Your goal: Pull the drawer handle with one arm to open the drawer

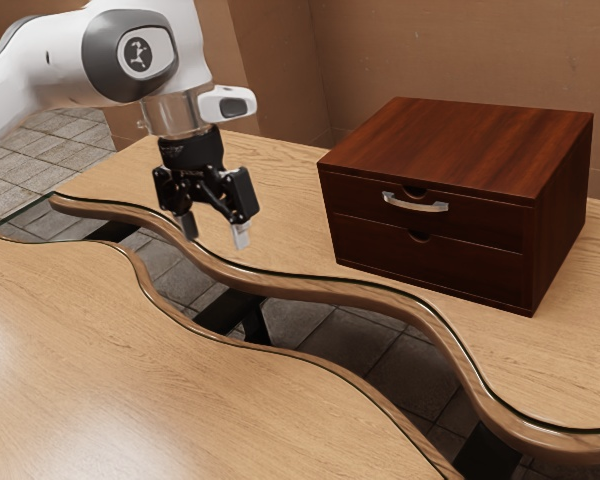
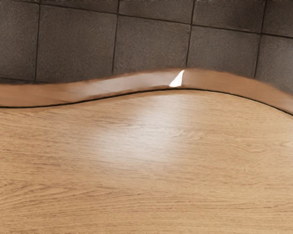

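Hand (image 1: 214, 231), fingers (image 1: 241, 236) spread, over table (image 1: 80, 380); drawer handle (image 1: 415, 203) well apart; arm (image 1: 40, 70) cropped.

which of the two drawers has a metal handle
The upper drawer: a silver handle crosses its front, while the lower drawer shows only a small notch.

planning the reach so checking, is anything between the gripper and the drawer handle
Nothing visible does. The gripper, jaws open, hangs over the wavy edge of the table; only bare wood lies between it and the silver handle on the upper drawer. The surface in front of that drawer also looks bare.
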Robot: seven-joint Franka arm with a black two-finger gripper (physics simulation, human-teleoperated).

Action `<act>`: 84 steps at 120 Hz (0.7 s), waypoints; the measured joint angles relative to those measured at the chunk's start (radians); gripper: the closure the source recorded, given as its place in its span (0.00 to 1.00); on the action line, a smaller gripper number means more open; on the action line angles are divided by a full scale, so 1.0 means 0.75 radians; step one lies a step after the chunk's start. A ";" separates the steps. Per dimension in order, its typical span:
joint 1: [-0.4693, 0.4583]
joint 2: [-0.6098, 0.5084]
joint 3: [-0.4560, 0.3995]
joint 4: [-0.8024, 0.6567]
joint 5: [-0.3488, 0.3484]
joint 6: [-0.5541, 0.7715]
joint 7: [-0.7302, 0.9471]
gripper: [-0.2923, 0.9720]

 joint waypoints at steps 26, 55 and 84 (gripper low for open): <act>0.008 -0.001 0.006 -0.001 -0.001 -0.006 0.008 0.23; 0.003 -0.113 0.002 0.036 -0.004 -0.002 0.030 0.23; -0.070 -0.181 -0.074 0.057 -0.102 0.190 0.498 0.23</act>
